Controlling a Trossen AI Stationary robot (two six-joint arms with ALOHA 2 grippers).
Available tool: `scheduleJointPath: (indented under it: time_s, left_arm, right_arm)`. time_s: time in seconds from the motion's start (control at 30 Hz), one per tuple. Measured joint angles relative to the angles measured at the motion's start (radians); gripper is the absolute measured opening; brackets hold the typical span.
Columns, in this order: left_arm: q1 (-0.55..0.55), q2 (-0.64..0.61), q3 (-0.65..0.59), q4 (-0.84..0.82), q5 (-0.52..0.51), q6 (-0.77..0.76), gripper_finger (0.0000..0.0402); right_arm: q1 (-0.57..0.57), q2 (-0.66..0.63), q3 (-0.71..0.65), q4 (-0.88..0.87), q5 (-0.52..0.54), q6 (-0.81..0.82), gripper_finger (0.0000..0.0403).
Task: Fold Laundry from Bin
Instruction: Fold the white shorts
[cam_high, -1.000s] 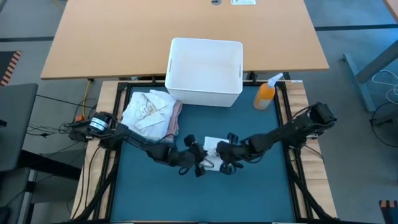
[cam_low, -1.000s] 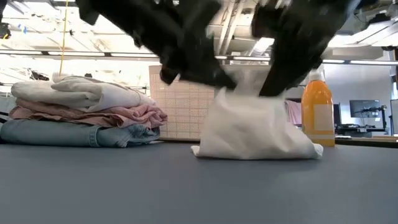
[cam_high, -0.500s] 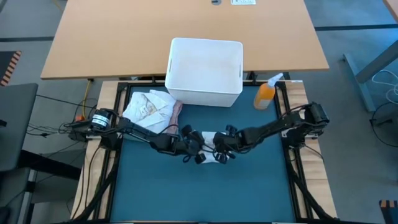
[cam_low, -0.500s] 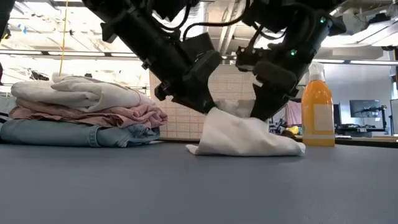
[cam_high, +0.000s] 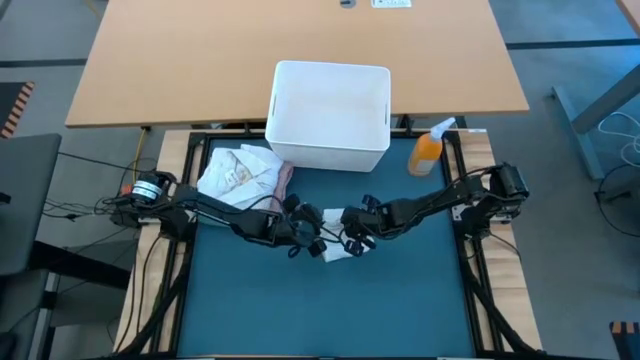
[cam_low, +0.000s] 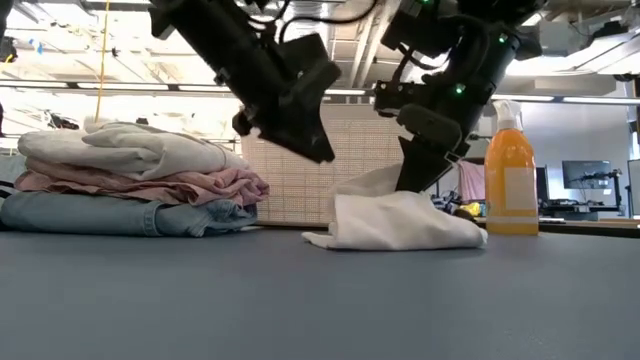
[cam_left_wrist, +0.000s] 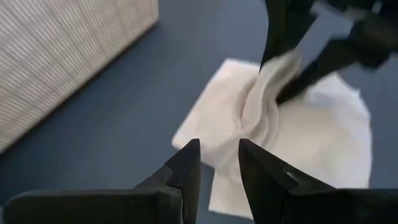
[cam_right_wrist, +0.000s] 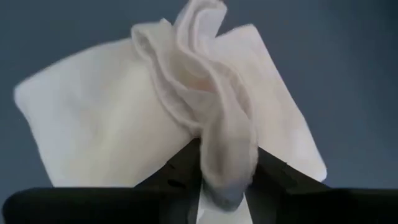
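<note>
From above, one white rectangular plastic bin (cam_high: 329, 115) is sitting at the far edge of the teal-blue table mat (cam_high: 400, 300), with one orange spray bottle (cam_high: 428, 150) just beside it toward the far right corner. One stack of folded laundry (cam_high: 243, 177) is lying at the mat's far left corner. One small white cloth (cam_high: 338, 246) is lying near the middle of the mat, and the two dark arms are meeting over it: the left gripper (cam_high: 306, 237) just beside its left side, the right gripper (cam_high: 352, 230) on it.

At table height, the stack is showing three layers: light blue denim jeans (cam_low: 120, 216) at the bottom, a dusty pink shirt (cam_low: 170, 186) in the middle, a pale cloth piece (cam_low: 125, 147) on top. The right gripper (cam_low: 420, 165) is standing part open around a ridge of the white cloth, while the left gripper (cam_low: 300, 130) is hanging clear above the mat.

In the left wrist view, the left gripper (cam_left_wrist: 217, 165) is standing slightly parted with nothing between its fingers, apart from the cloth (cam_left_wrist: 323, 143).

In the right wrist view, the right gripper (cam_right_wrist: 227, 171) is standing part open around a bunched fold of the white cloth (cam_right_wrist: 112, 124).
</note>
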Motion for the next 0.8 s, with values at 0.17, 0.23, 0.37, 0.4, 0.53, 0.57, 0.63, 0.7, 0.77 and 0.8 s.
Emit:
scheduleJointPath:
  time_s: [0.17,0.23,0.37,0.4,0.53,0.57,0.63,0.7,0.77,0.8]
  left_arm:
    - [-0.04,-0.014,-0.001,0.073,0.035,0.071,0.0098]
    - [-0.068,0.017,-0.006,0.161,0.086,0.111,0.0098]
    - [-0.105,0.118,-0.017,0.3,0.115,0.174,0.0098]
    - [-0.109,0.142,-0.017,0.341,0.113,0.18,0.0098]
    - [-0.09,0.207,-0.01,0.364,0.105,0.138,0.0098]
    - [-0.081,0.223,-0.011,0.345,0.104,0.118,0.0098]
    - [-0.069,0.247,-0.012,0.343,0.111,0.088,0.0098]
    - [-0.061,0.262,-0.011,0.349,0.12,0.066,0.0098]
    - [-0.06,0.269,-0.011,0.339,0.133,0.051,0.0098]
    - [-0.059,0.275,-0.011,0.34,0.138,0.046,0.0098]
  right_arm:
    - [-0.01,-0.02,0.024,-0.017,-0.001,-0.049,0.0151]
    - [-0.019,-0.045,0.034,-0.019,0.0,-0.069,0.0159]
    - [-0.055,-0.092,0.035,-0.025,0.006,-0.091,0.0168]
    - [-0.065,-0.094,0.034,-0.027,0.004,-0.091,0.0168]
    - [-0.108,-0.095,0.034,-0.03,-0.038,-0.091,0.0168]
    - [-0.119,-0.093,0.034,-0.033,-0.056,-0.084,0.0168]
    - [-0.137,-0.089,0.034,-0.04,-0.08,-0.07,0.0168]
    - [-0.15,-0.086,0.033,-0.057,-0.078,-0.068,0.0168]
    - [-0.162,-0.086,0.033,-0.05,-0.057,-0.067,0.0168]
    - [-0.167,-0.087,0.033,-0.05,-0.041,-0.067,0.0168]
